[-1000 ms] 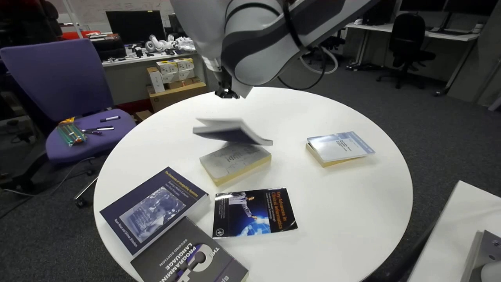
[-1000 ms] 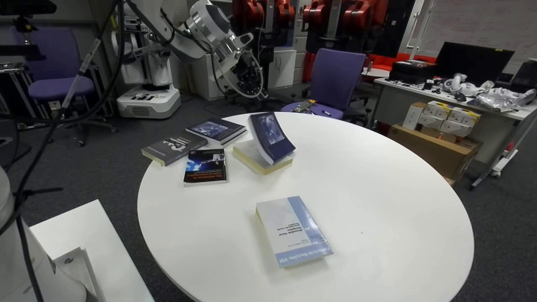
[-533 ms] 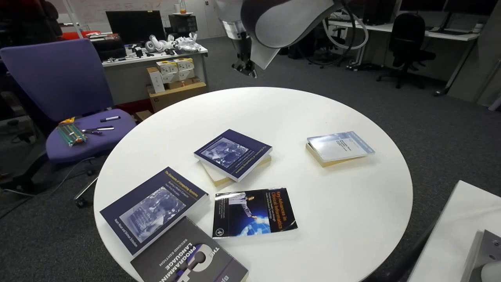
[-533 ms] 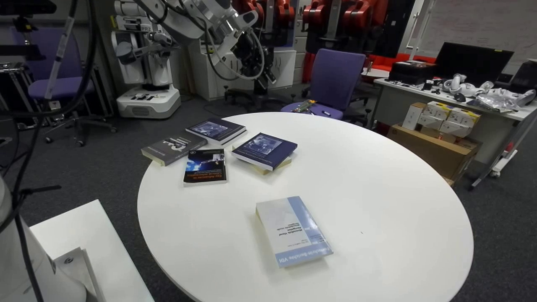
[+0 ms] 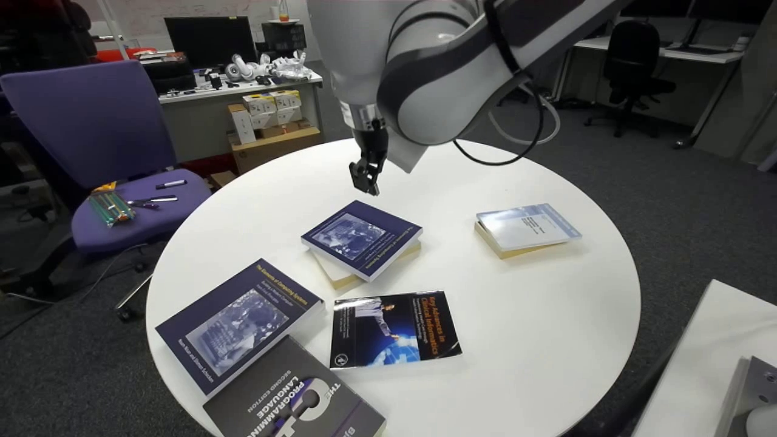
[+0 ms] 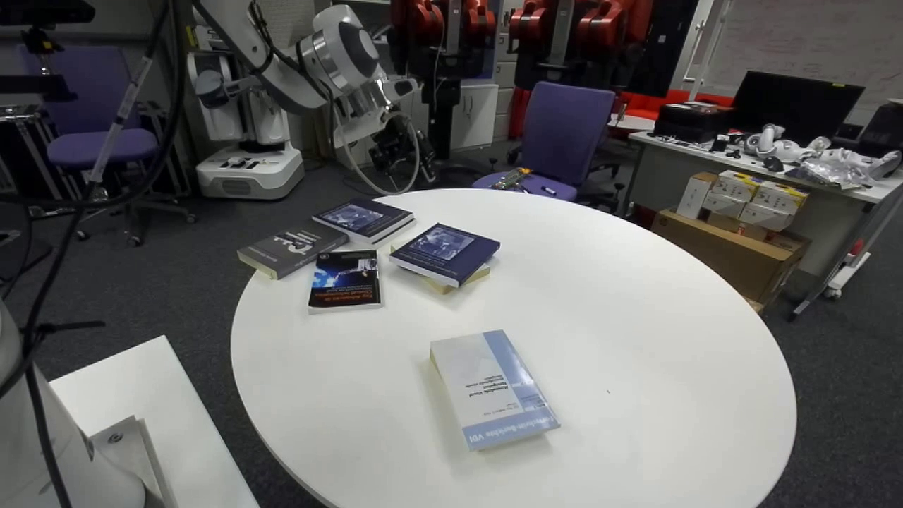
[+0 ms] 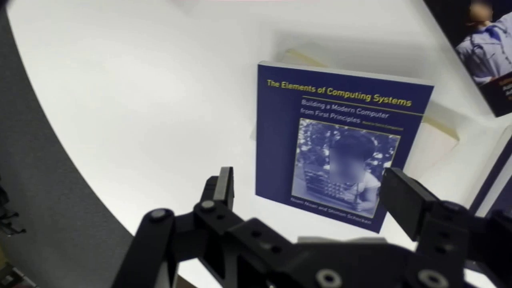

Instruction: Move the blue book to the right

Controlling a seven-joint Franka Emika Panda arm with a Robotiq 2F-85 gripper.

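the fingers (image 7: 224,185) hang apart above the blue book (image 7: 336,148), which lies on a pale book (image 7: 433,145), right of their middle in the wrist view, so grasping likely needs a sideways shift.

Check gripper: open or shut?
Open: in the wrist view, the gripper has its fingers wide apart; in both exterior views, the blue book lies ungripped on another book.

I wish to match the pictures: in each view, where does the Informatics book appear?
In an exterior view: Informatics book, below centre.
In an exterior view: Informatics book, left of centre.
Wrist view: Informatics book, top right, cut off.
Shared landmark: the stacked blue book.
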